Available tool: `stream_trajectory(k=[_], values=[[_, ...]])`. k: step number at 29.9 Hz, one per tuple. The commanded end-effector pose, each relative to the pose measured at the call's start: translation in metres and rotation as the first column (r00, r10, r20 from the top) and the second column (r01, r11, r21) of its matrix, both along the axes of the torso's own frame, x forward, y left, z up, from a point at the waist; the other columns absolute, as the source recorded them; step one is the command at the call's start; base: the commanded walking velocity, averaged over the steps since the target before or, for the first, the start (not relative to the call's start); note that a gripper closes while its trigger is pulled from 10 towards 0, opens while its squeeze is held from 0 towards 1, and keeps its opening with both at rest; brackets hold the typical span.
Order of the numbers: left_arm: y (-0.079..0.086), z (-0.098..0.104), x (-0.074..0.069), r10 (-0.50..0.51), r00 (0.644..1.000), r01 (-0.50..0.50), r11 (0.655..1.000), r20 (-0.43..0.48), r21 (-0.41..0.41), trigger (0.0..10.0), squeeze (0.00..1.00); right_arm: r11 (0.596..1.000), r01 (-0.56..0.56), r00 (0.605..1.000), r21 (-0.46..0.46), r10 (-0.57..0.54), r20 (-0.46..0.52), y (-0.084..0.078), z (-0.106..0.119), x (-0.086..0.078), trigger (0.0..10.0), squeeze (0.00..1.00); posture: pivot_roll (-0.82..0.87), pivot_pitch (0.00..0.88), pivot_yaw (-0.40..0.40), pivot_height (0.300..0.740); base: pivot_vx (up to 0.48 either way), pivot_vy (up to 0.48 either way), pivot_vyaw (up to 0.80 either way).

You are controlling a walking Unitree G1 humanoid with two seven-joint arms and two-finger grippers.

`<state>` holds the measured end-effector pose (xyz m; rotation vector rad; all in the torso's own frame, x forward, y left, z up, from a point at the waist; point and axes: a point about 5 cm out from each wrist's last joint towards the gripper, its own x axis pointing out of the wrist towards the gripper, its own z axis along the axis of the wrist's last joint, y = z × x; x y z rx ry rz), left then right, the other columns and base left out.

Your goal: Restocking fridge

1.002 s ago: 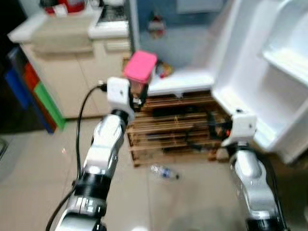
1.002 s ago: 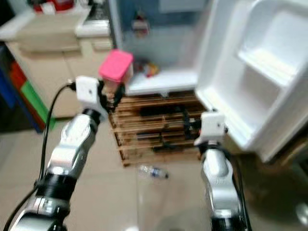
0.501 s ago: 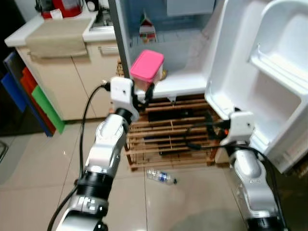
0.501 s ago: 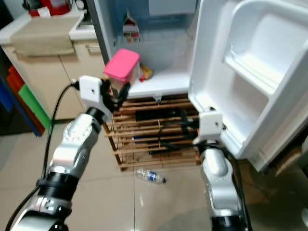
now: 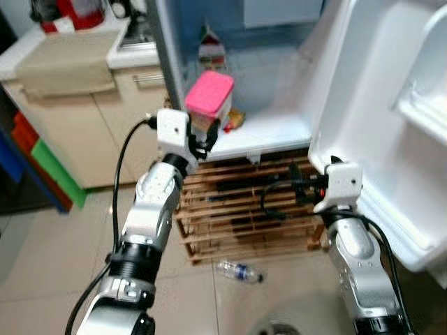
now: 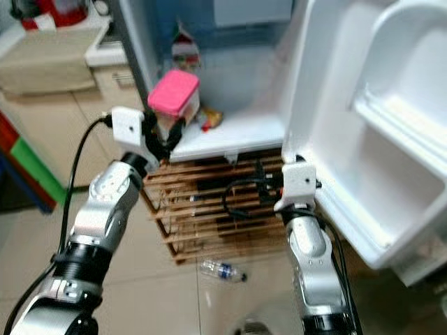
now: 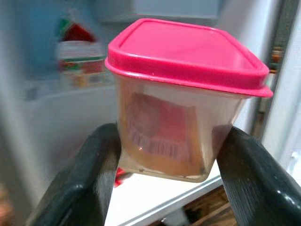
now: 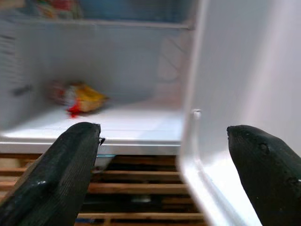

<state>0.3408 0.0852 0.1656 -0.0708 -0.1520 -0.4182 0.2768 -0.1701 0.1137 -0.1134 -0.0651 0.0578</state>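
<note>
You are standing on a pale, glossy tiled floor [image 5: 42,258] in a kitchen, facing an open fridge [image 5: 279,77] that sits on a slatted wooden pallet [image 5: 244,216]. Its white door [image 5: 391,139] swings out to your right, with moulded shelves on the inside. A small clear plastic bottle [image 5: 239,271] lies on its side on the tiles just in front of the pallet. To your left runs a beige cabinet [image 5: 77,132] under a white countertop [image 5: 42,49], with something red [image 5: 73,12] at the back of it; red, green and blue panels [image 5: 35,157] lean at the cabinet's near end.

Your left gripper [image 7: 164,155] is clamped on a clear tub with a pink lid [image 7: 183,94], one black finger on each side wall. The tub is held upright at the fridge's open front, above the near edge of the bottom shelf [image 5: 272,129]. Through its wall you can see a red packet with a barcode; no writing on it is legible.

Your right gripper [image 8: 162,160] has its fingers spread wide with nothing between them, low at the fridge opening, beside the inner edge of the door. Ahead of it a yellow and red snack packet [image 8: 77,98] lies on the bottom shelf. A carton with a red, roof-shaped top [image 5: 211,47] stands on the shelf above; its print is too blurred to read.
</note>
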Motion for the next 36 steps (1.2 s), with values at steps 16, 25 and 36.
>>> stream_trajectory(k=[16, 25, 36], values=[[-0.011, -0.006, 0.004, -0.063, 0.997, 0.064, 0.997, -0.037, 0.043, 10.0, 0.0, 0.99, -0.138, 0.986, -0.043, 0.133, -0.099, 0.003, -0.015, -0.04, 10.0, 0.07, -0.19, 0.0, 0.118, 0.74, 0.39, 0.0, 0.0], [-0.038, -0.006, -0.004, -0.202, 0.978, 0.203, 0.979, -0.06, 0.012, 10.0, 0.0, 0.991, -0.128, 0.983, -0.027, 0.123, -0.133, 0.004, -0.019, -0.055, 10.0, 0.07, -0.22, 0.033, 0.143, 0.74, 0.0, 0.0, 0.0], [-0.069, -0.021, -0.006, -0.265, 0.951, 0.267, 0.964, -0.159, -0.005, 10.0, 0.0, 0.996, -0.092, 0.99, -0.017, 0.09, -0.11, 0.002, -0.003, -0.065, 10.0, 0.08, -0.26, 0.109, 0.156, 0.74, 0.0, 0.0, 0.0]])
